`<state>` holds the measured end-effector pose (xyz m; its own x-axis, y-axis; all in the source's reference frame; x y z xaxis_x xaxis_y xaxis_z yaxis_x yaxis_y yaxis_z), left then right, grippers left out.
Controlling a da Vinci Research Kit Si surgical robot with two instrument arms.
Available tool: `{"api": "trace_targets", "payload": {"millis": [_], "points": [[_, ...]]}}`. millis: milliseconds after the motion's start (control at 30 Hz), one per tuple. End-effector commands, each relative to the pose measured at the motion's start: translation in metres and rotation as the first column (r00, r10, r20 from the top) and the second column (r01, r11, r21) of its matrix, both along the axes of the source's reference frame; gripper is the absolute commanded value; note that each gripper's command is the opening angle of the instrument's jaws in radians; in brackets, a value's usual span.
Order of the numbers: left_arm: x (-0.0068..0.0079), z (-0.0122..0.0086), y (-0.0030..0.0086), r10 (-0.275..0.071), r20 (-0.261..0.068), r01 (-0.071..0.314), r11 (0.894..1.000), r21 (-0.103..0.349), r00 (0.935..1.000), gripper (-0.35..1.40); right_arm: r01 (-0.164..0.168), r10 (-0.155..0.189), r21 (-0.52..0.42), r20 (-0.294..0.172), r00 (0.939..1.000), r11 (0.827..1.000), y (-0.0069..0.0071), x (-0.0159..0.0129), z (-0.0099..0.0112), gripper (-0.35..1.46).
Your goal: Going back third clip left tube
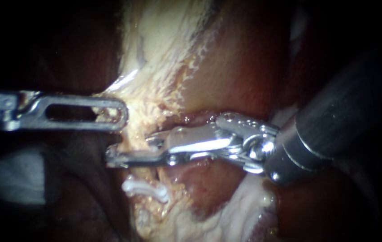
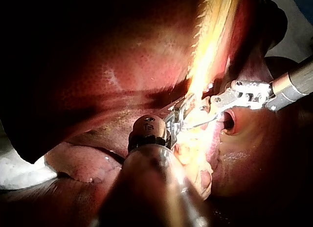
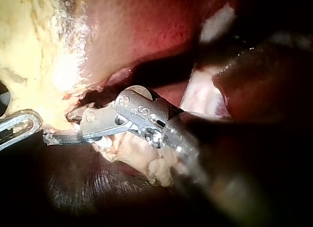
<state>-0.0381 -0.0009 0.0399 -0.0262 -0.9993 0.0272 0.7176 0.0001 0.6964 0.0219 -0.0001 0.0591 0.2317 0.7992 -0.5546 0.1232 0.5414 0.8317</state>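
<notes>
My right instrument (image 1: 129,151) comes in from the right, its dark shaft ending in a shiny wrist. Its two long jaws stand slightly apart, open, over a pale fatty strand (image 1: 142,130) that may be the tube. A white clip (image 1: 146,188) sits across that strand just below the jaws, apart from them. My left instrument (image 1: 120,114), with a slotted jaw, is shut on the pale tissue at the strand's upper edge. The right wrist view shows the right instrument (image 3: 61,126) beside the slotted jaw (image 3: 22,126). In the left wrist view the left instrument (image 2: 185,113) grips bright tissue close to the right one (image 2: 205,114).
Dark red liver (image 1: 245,67) lies behind and to the right of the strand. A pale band of gallbladder tissue (image 1: 164,36) runs upward from the jaws. White gauze-like material (image 1: 16,175) shows dimly at the lower left.
</notes>
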Motion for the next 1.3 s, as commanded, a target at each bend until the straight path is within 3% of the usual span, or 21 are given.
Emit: {"api": "trace_targets", "payload": {"millis": [33,233,367,467,533,733,1000,1167,1300], "points": [[0.0000,0.0000,0.0000,-0.001,-0.001,0.001,1.000,0.000,1.0000,-0.35,0.001,-0.001,0.000,-0.001,1.0000,1.000,0.0000,0.0000,-0.0002,-0.35],[0.0000,0.0000,0.0000,-0.001,-0.001,0.001,1.000,0.000,1.0000,-0.35,0.001,-0.001,0.001,-0.001,1.0000,1.000,0.0001,-0.0001,-0.0002,-0.35],[0.0000,-0.0001,0.0000,-0.001,-0.001,0.001,1.000,0.000,1.0000,-0.35,0.003,-0.003,-0.010,-0.003,1.0000,1.000,0.0002,0.0002,-0.0003,0.36],[-0.0001,-0.0001,-0.0001,-0.001,-0.001,0.001,1.000,0.000,1.0000,-0.35,-0.020,0.019,-0.031,-0.031,0.9993,0.999,0.0003,0.0010,-0.0003,0.53],[-0.0001,-0.0002,-0.0001,-0.002,-0.002,0.002,1.000,0.000,1.0000,-0.35,-0.036,0.033,-0.055,-0.050,0.9982,0.998,0.0004,0.0017,-0.0001,0.56],[-0.0004,-0.0007,-0.0004,-0.004,-0.003,0.004,1.000,0.000,1.0000,-0.35,-0.066,0.060,-0.139,-0.052,0.9968,0.988,0.0009,0.0024,0.0009,0.60],[-0.0005,-0.0010,-0.0006,-0.002,0.000,0.002,1.000,0.003,1.0000,-0.35,-0.079,0.070,-0.187,-0.057,0.9959,0.979,0.0015,0.0016,0.0020,0.60],[0.0000,-0.0007,-0.0004,0.001,0.002,-0.001,1.000,0.003,1.0000,-0.35,-0.072,0.058,-0.215,-0.071,0.9958,0.974,0.0008,-0.0006,0.0012,0.60],[0.0003,-0.0005,-0.0003,0.005,0.006,-0.005,1.000,0.005,1.0000,-0.35,-0.071,0.047,-0.283,-0.090,0.9948,0.957,0.0002,-0.0038,0.0007,0.60]]}}
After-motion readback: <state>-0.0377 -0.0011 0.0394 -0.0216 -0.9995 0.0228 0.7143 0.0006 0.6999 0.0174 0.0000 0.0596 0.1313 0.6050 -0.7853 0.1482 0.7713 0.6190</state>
